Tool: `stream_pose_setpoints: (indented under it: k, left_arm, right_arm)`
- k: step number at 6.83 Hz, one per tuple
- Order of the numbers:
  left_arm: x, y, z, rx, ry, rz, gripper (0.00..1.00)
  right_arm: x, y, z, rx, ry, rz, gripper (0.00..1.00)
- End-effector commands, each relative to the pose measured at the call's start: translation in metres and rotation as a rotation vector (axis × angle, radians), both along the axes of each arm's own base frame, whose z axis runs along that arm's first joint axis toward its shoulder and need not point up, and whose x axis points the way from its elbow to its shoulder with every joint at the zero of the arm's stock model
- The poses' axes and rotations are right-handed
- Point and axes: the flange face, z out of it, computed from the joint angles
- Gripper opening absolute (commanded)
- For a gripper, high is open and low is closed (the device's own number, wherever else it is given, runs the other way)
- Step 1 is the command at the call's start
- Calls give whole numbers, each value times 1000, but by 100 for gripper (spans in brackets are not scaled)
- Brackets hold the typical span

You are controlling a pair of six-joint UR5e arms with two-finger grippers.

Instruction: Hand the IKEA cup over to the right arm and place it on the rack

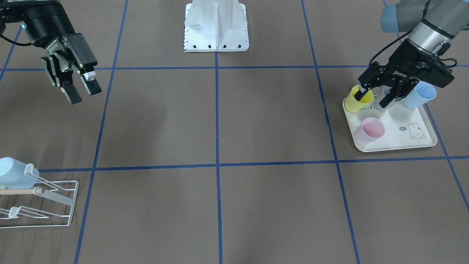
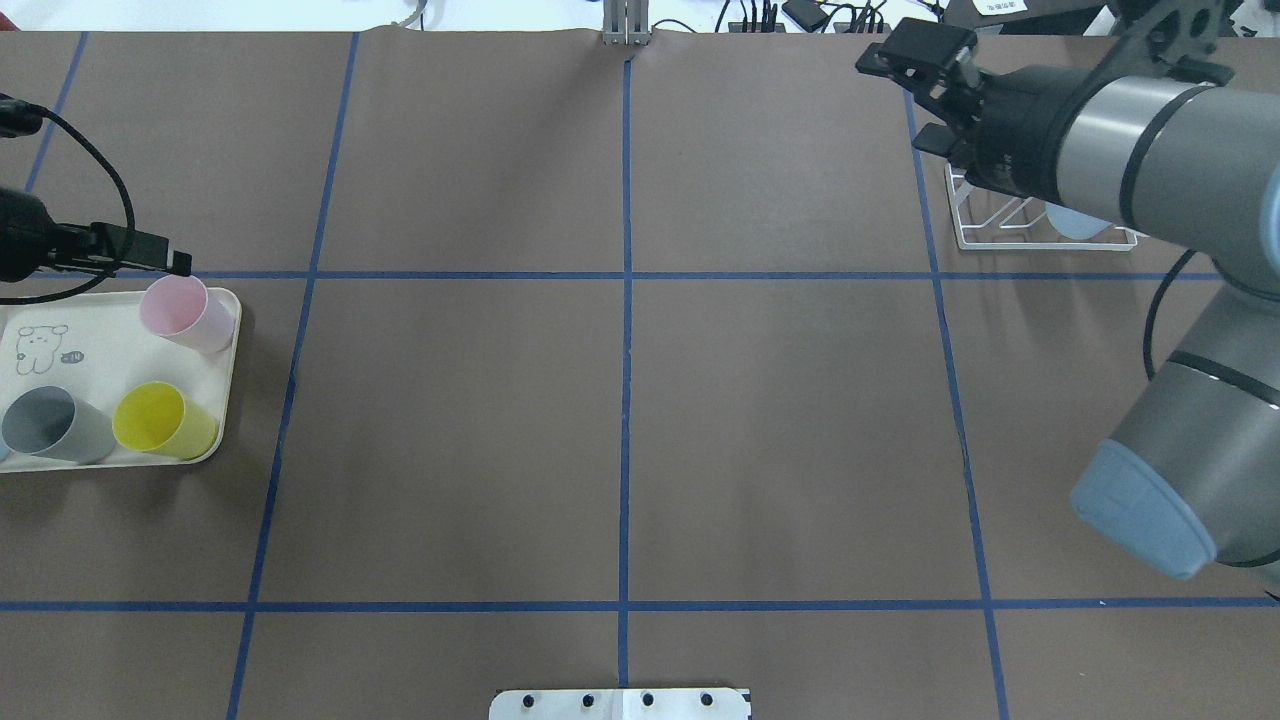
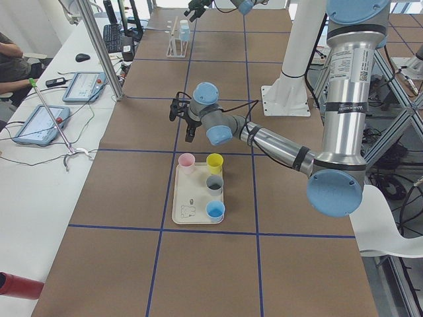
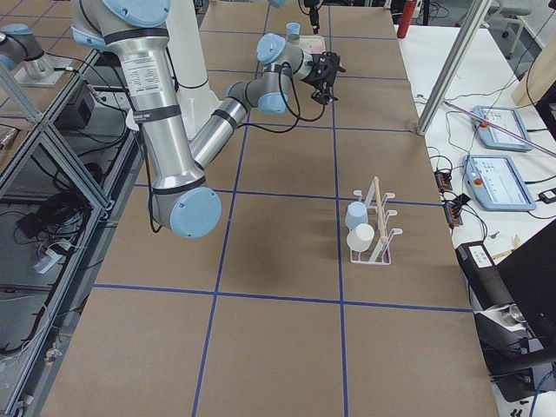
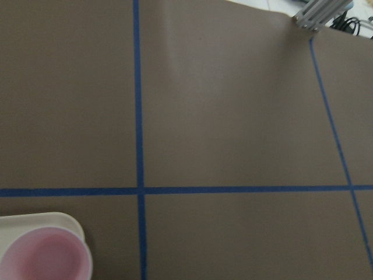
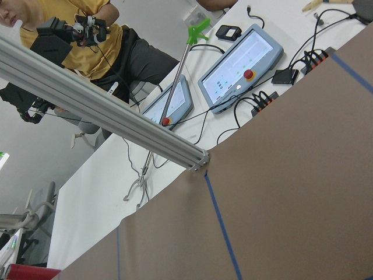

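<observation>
- Four cups are stood mouth up on the cream tray (image 2: 100, 350) at the table's left end. A pink cup (image 2: 185, 312) is set at the far inner corner. A yellow cup (image 2: 163, 420), a grey cup (image 2: 52, 425) and a blue cup (image 3: 215, 210) are lined along the robot's side. A rabbit drawing (image 2: 35, 345) is printed on the tray's bare part.
- The left gripper (image 1: 373, 100) is held raised over the tray with its fingers spread apart. Nothing is clamped between them, and it is kept apart from the cups.
- The right gripper (image 1: 85, 94) is held raised above the table near the rack (image 1: 55, 198) and apart from it. Its fingers are likewise spread, with nothing between them.
- The rack is placed at the table's right end, on the operators' side. A light blue cup (image 1: 14, 176) is hung tilted on its prongs, above the wooden rod (image 1: 20, 191). In the right side view a pale cup (image 4: 360, 238) is seen on the rack just beside it.
</observation>
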Motion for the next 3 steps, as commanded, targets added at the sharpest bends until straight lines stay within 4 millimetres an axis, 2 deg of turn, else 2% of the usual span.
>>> stream_pose_setpoints:
  k: [1,2,3]
  left_arm:
    - [0,-16,47,17,-121,88,100]
    - [-1,-35,58,18,-136,89,100]
    - [-1,-44,66,5,-143,83,100]
  right_arm:
    - [-27,4,-15,-16,-56,-33,100]
    - [-34,4,-20,-11,-62,-41,100]
    - [-36,3,-23,-7,-65,-38,100]
